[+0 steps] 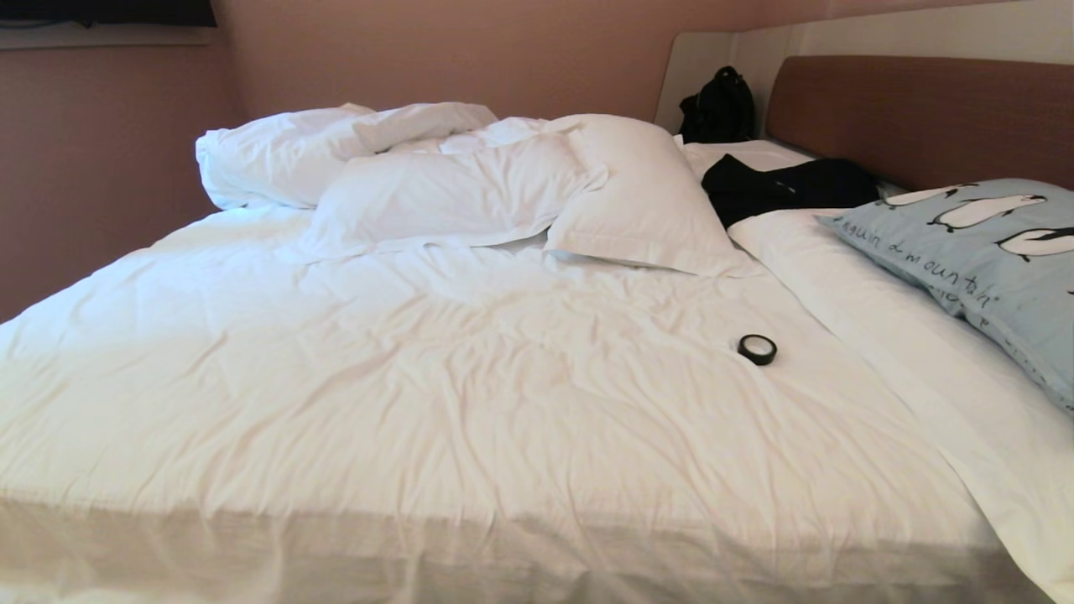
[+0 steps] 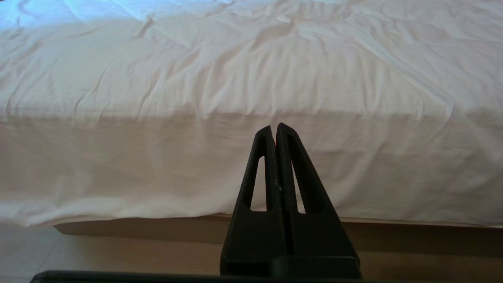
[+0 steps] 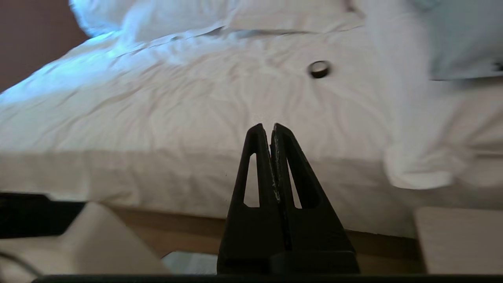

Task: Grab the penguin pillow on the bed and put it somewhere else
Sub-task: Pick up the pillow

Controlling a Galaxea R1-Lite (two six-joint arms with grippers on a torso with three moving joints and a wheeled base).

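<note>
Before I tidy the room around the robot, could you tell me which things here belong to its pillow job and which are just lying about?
Belong to the job:
- penguin pillow, at the bed's right, near the headboard
- bed
- right gripper, shut, short of the bed edge

Just lying about:
- tape roll on the sheet
- white pillows
- black clothing
- black bag
- left gripper, shut, idle

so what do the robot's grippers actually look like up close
Both look alike. The left gripper and the right gripper each have two matte black, finely textured fingers that taper to a narrow tip, each with a long triangular cut-out, rising from a black base block. The right one shows pale scuffs along its inner edges. No markings show.
</note>
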